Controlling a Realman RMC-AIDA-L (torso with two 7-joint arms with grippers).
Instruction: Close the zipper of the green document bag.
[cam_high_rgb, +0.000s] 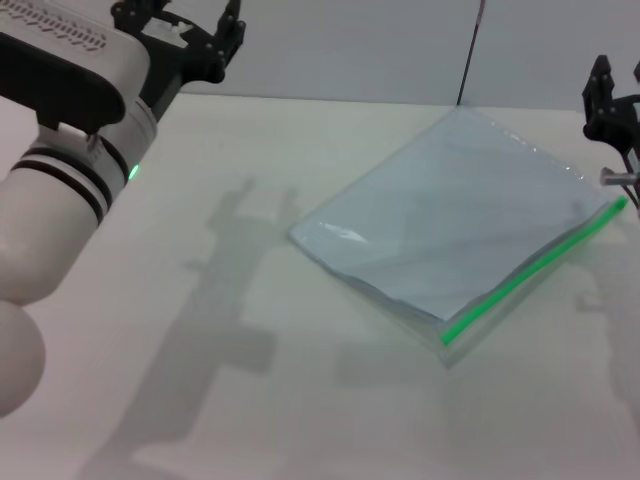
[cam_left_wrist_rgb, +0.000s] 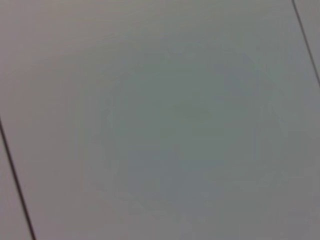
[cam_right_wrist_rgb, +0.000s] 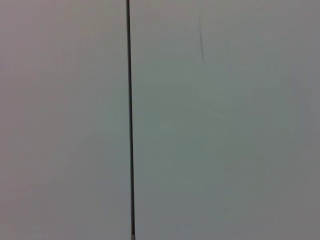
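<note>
Head view. Green document bag (cam_high_rgb: 455, 225): a translucent pouch lying flat on the white table (cam_high_rgb: 250, 400), turned cornerwise, right of centre. Green zipper strip (cam_high_rgb: 530, 272) runs along its near right edge, from the near corner up to the far right corner. A small slider tab (cam_high_rgb: 612, 177) appears to sit at that far right end, but whether the track is sealed along its length cannot be told.
Left gripper (cam_high_rgb: 190, 25): raised at the upper left, well apart from the bag, fingers spread, nothing between them.
Right gripper (cam_high_rgb: 612, 95): at the right edge, just above the zipper's far end; it is partly cut off, and its jaws are part open.

Left wrist view. Only a plain pale surface with thin dark lines; no bag, no fingers.

Right wrist view. Again a plain pale surface and one dark line; no bag.

Step in hand, as a judgement: the scene fits both a zipper about to be drawn and one already drawn with the arms lifted clear. If open, closing calls for holding the bag steady and gripping the slider.
</note>
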